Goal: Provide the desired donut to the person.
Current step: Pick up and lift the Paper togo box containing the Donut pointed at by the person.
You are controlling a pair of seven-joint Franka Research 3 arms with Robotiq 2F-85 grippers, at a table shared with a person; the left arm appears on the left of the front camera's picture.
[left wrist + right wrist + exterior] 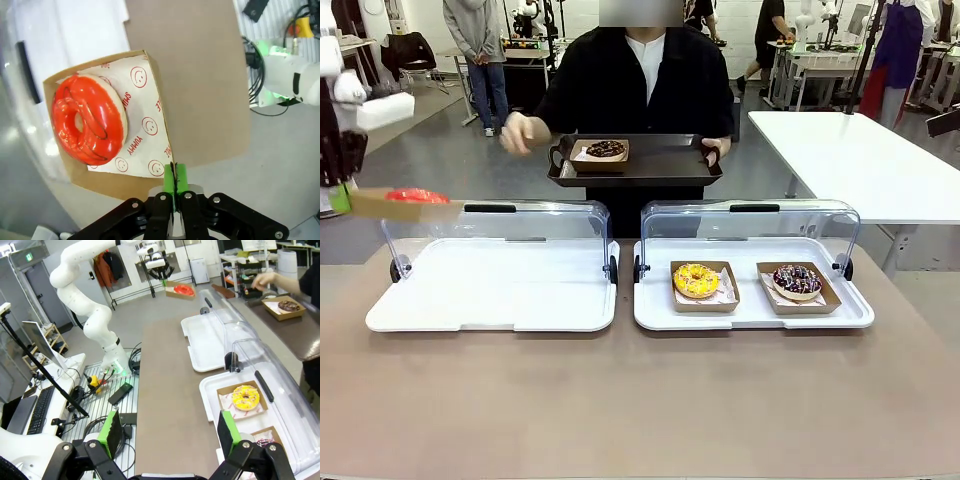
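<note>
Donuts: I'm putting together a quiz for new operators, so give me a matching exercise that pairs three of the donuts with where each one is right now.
Column 1
1. red donut
2. yellow donut
3. chocolate donut

Column 2
A. on the black tray held by the person
B. in a cardboard tray pinched by the left gripper
C. in the white tray on the table, beside the sprinkled donut

Pairs: 1-B, 2-C, 3-A
</note>
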